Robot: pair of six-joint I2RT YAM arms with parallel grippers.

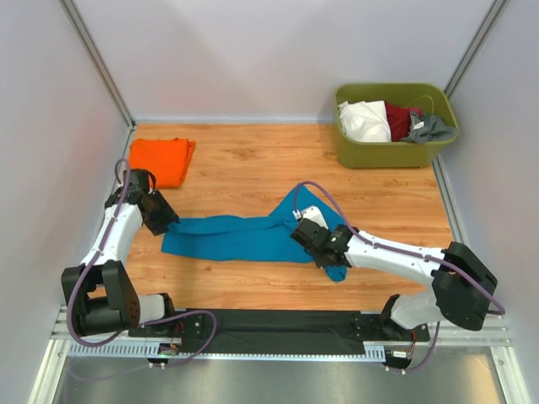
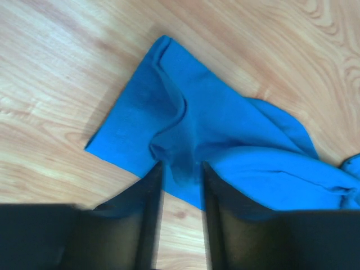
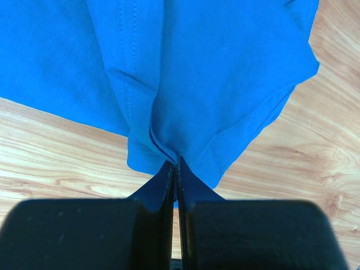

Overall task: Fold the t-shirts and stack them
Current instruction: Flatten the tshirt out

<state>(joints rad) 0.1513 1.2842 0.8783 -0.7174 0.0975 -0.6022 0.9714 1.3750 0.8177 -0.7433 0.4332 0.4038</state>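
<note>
The teal-blue t-shirt lies stretched in a long band across the middle of the table. My left gripper is at its left end; in the left wrist view the gripper is open, its fingertips either side of a puckered fold of the shirt. My right gripper is at the shirt's right end, and in the right wrist view it is shut on a bunched hem of the shirt. The orange t-shirt lies folded at the back left.
An olive-green plastic tub stands at the back right with white, red and grey clothes in it. Grey walls close in the table on the left, back and right. A black strip runs along the near edge between the arm bases.
</note>
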